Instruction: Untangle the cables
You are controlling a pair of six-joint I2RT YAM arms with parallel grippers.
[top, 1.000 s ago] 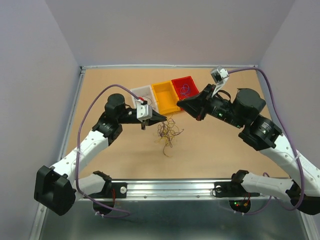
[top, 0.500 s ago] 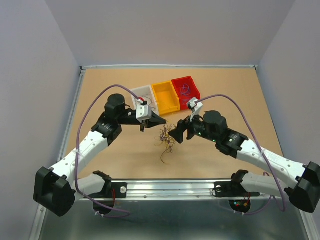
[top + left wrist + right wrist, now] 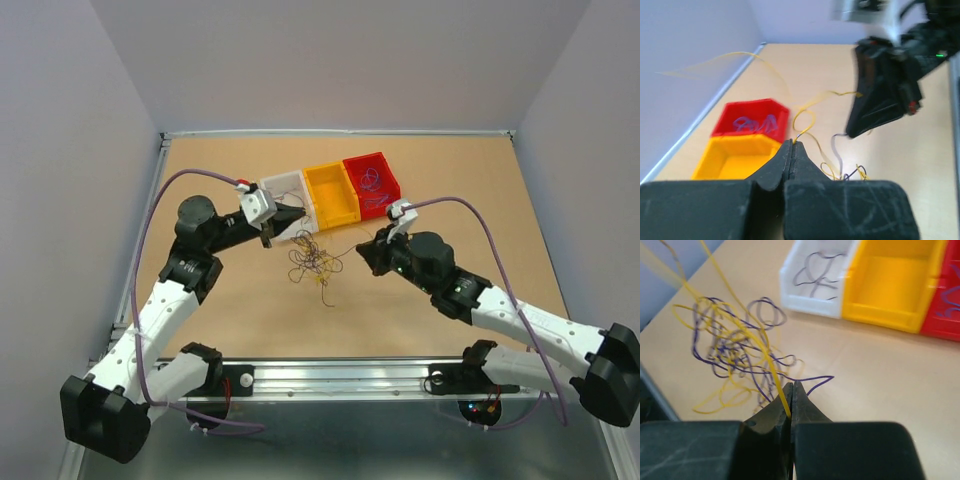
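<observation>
The cables (image 3: 313, 262) lie as a loose tangle of thin purple, yellow and dark wires on the brown table, between my two grippers. The left gripper (image 3: 297, 221) sits just up-left of the tangle, shut on a yellow wire (image 3: 805, 116) that leaves its tips (image 3: 792, 145). To the right of the tangle, the right gripper (image 3: 362, 250) is shut on a yellow wire (image 3: 760, 347) that runs up out of the bunch (image 3: 735, 350) from its tips (image 3: 791, 386). In the left wrist view the right gripper (image 3: 850, 134) hangs close ahead.
Three small bins stand in a row behind the tangle. The white bin (image 3: 282, 178) holds dark wires, the yellow bin (image 3: 333, 195) has nothing in it, and the red bin (image 3: 365, 158) holds purple wires. Grey walls ring the table.
The right gripper came down from the bins to the tangle and shut on a yellow wire. The left gripper pulled back left toward the white bin, and the tangle shifted left with it.
</observation>
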